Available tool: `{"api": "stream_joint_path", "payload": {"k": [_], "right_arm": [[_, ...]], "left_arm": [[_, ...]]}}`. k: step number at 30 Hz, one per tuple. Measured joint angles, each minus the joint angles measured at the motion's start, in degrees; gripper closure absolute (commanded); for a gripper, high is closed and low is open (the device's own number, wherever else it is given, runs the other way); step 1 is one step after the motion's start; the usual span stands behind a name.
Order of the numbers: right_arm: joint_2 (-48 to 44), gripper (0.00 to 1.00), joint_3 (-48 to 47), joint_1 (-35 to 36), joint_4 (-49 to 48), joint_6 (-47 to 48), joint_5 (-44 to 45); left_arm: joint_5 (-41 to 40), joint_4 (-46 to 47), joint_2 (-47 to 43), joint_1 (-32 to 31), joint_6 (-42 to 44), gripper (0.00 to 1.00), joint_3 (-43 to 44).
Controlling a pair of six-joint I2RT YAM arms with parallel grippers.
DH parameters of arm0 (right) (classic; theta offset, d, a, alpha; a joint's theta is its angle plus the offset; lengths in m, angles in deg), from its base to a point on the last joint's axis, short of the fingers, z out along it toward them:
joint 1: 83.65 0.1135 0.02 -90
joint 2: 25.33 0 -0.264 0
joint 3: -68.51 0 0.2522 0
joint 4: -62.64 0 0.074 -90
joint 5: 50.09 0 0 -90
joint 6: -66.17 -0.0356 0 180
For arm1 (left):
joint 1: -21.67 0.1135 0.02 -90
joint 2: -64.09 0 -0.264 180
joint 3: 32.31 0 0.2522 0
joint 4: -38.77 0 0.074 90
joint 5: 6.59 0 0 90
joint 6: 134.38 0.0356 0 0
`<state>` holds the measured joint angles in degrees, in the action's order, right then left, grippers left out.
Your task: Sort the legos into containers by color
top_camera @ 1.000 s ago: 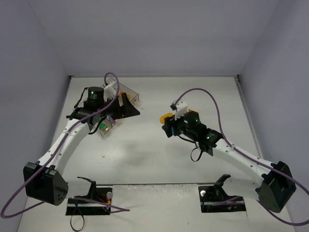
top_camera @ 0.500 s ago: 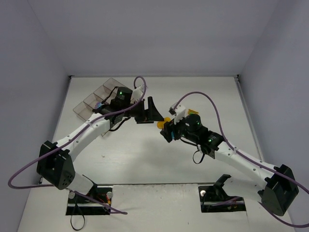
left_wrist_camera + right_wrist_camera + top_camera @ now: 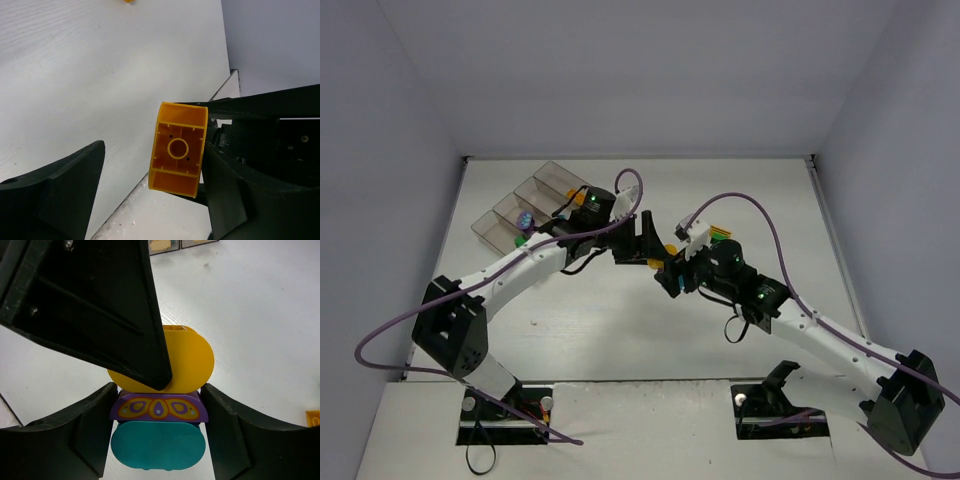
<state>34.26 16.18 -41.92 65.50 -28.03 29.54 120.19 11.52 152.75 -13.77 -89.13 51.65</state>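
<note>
My right gripper (image 3: 672, 270) is shut on a stack of three legos and holds it above the table. In the right wrist view the stack is an orange-yellow rounded brick (image 3: 192, 365), a purple patterned brick (image 3: 158, 409) and a cyan rounded brick (image 3: 157, 446), with the fingers (image 3: 227, 440) against the sides of the purple and cyan bricks. My left gripper (image 3: 653, 243) is open, its jaws on either side of the orange-yellow brick (image 3: 178, 147), with a gap on one side. One left finger (image 3: 100, 305) covers part of that brick. The containers (image 3: 510, 207) stand at the back left.
The containers hold a purple lego (image 3: 526, 219) and a green one (image 3: 520, 240). A green and orange lego (image 3: 720, 232) lies on the table behind the right gripper. Another orange piece (image 3: 313, 418) lies at the right edge of the right wrist view.
My left arm has swung right, from the containers to the right gripper, and its open jaws now straddle the orange-yellow brick. The right gripper shifted slightly toward the front with the stack.
</note>
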Motion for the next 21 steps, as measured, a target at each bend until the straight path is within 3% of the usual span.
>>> {"api": "stream_joint_path", "payload": {"k": [3,4,7,10,16,21], "right_arm": [[-0.4,1.00,0.7,0.0,0.4,0.0,0.0],[-0.4,1.00,0.9,0.0,0.5,0.0,-0.1],[-0.7,1.00,1.5,0.0,0.6,-0.2,-0.2],[-1.4,1.00,1.9,0.0,0.4,-0.4,-0.2],[-1.6,1.00,3.1,0.3,-1.9,-0.7,-0.1],[-2.3,1.00,4.4,0.6,-1.6,-0.9,0.9]], "left_arm": [[0.5,0.1,1.0,-0.5,-0.9,0.53,0.3],[0.5,0.1,1.0,-0.7,-1.0,0.68,0.4],[1.1,0.2,1.0,-1.3,-0.6,0.94,0.9],[1.6,0.4,0.9,-1.3,-0.5,1.00,1.0],[2.7,-1.0,0.8,-0.1,0.4,1.00,1.3],[3.6,-2.4,0.8,6.4,1.4,1.00,3.0]]}}
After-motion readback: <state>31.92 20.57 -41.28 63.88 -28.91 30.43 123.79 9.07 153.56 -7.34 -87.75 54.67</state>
